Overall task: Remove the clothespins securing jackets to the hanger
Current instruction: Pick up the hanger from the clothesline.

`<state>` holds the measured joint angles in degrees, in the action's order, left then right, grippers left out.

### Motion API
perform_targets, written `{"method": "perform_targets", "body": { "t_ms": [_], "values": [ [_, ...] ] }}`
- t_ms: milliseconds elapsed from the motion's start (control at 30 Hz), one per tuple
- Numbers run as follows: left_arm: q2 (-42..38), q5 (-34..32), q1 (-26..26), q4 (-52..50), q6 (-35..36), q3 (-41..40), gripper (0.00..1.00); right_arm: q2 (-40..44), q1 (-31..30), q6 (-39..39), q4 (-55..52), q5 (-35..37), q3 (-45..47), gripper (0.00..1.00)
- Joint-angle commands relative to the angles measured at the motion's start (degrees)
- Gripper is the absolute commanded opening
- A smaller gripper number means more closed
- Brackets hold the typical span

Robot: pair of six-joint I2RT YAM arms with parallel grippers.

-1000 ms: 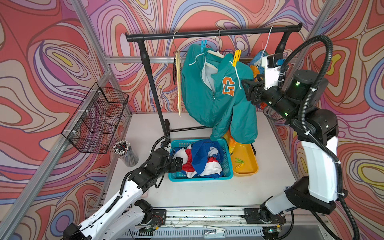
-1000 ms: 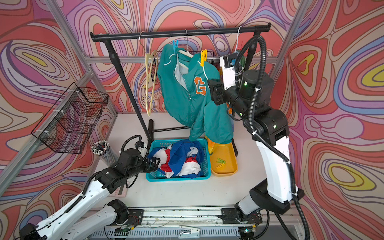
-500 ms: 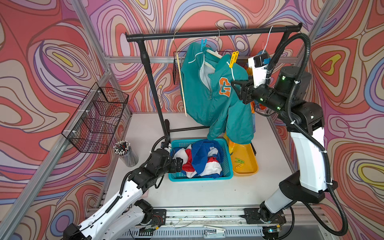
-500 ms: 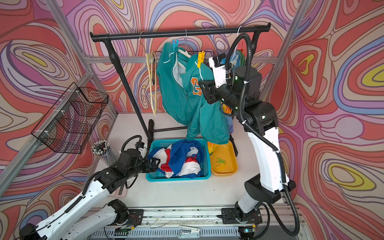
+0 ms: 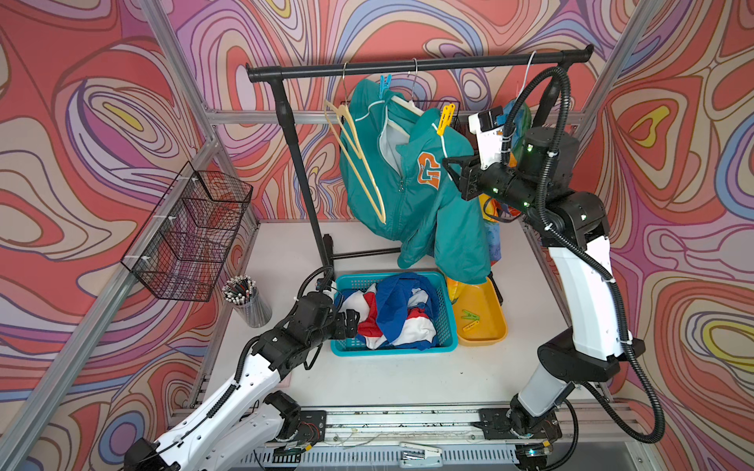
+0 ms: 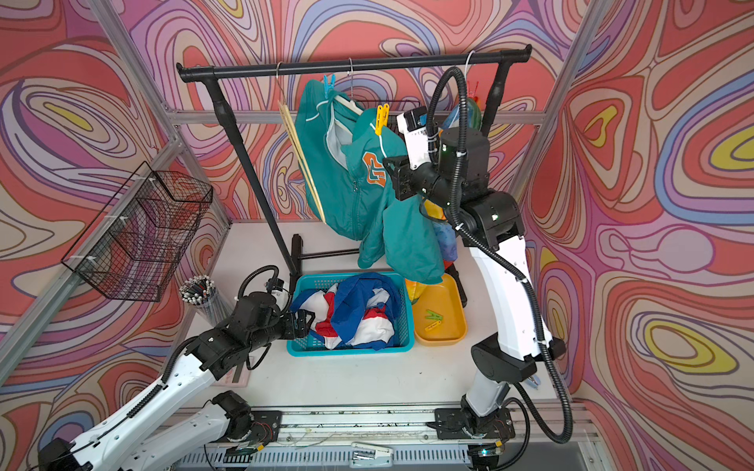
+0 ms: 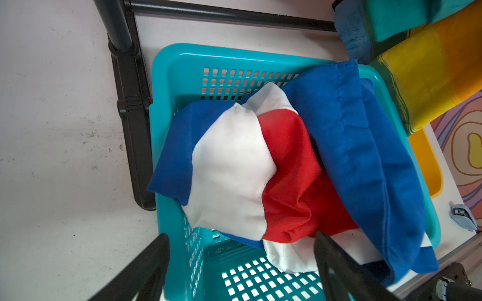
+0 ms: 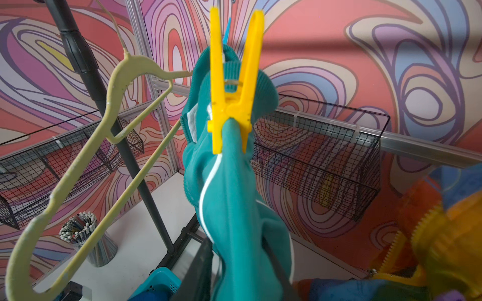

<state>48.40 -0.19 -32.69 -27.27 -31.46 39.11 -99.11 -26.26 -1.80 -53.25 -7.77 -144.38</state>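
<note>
White table (image 5: 408, 379) carries teal basket (image 5: 391, 349), yellow tray (image 5: 487, 299), pencil cup (image 5: 252, 308), rack base (image 5: 327, 253)

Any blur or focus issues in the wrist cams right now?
Right wrist view: yellow clothespin and teal jacket sharp, rainbow-striped jacket at the edge blurred. Left wrist view: blue, red and white jacket crisp; the left gripper has soft, dark fingers near the lens.

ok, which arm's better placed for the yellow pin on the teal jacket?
Right. The right gripper is at the teal jacket, just under the yellow clothespin; the left gripper sits low at the basket.
</note>
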Motion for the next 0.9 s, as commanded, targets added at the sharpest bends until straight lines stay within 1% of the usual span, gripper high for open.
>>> {"method": "perform_targets", "body": {
  "t_ms": [0,67,167,267,400,467,533,600,700,800,867],
  "values": [
    [0.46,-0.20,-0.36,-0.74,1.01,1.05,0.89,0.75,0.22,0.25,-0.39,-0.67,1.19,0.24],
    [0.85,-0.08,-0.36,-0.56,0.95,1.12,0.89,0.85,0.20,0.30,0.33,-0.24,1.12,0.16],
    [1.15,0.09,-0.37,-0.35,0.79,1.14,0.89,-0.30,0.20,0.53,0.40,-1.05,-1.02,0.00],
    [0.86,-0.27,-0.36,-0.74,0.76,0.97,0.89,-0.24,0.24,1.38,1.92,-1.72,-1.44,0.00],
    [0.21,-0.86,-0.36,-1.03,0.77,0.70,0.89,6.92,0.00,3.57,16.82,-1.04,9.61,0.00],
    [0.24,-0.83,-0.36,-1.01,0.47,0.78,0.89,8.43,-0.49,4.17,21.90,0.27,11.31,0.00],
    [0.41,-0.54,-0.36,-1.01,0.29,1.03,0.89,8.94,-2.06,3.09,25.65,1.76,11.26,0.00],
    [0.55,-0.18,-0.36,-0.99,-0.06,1.31,0.89,10.27,-4.46,1.50,32.29,4.41,14.03,0.00],
    [0.24,-0.06,-0.36,-1.48,-0.48,1.65,0.88,10.48,-6.58,-0.32,38.04,6.60,15.20,0.00],
    [-0.73,-0.60,-0.36,-2.25,-0.94,1.50,0.88,10.17,-7.45,-1.24,40.44,7.17,14.52,0.00],
    [-1.49,-0.95,-0.37,-2.50,-1.17,1.32,0.88,10.95,-7.85,-2.11,42.83,7.82,15.75,0.00]
  ]
}}
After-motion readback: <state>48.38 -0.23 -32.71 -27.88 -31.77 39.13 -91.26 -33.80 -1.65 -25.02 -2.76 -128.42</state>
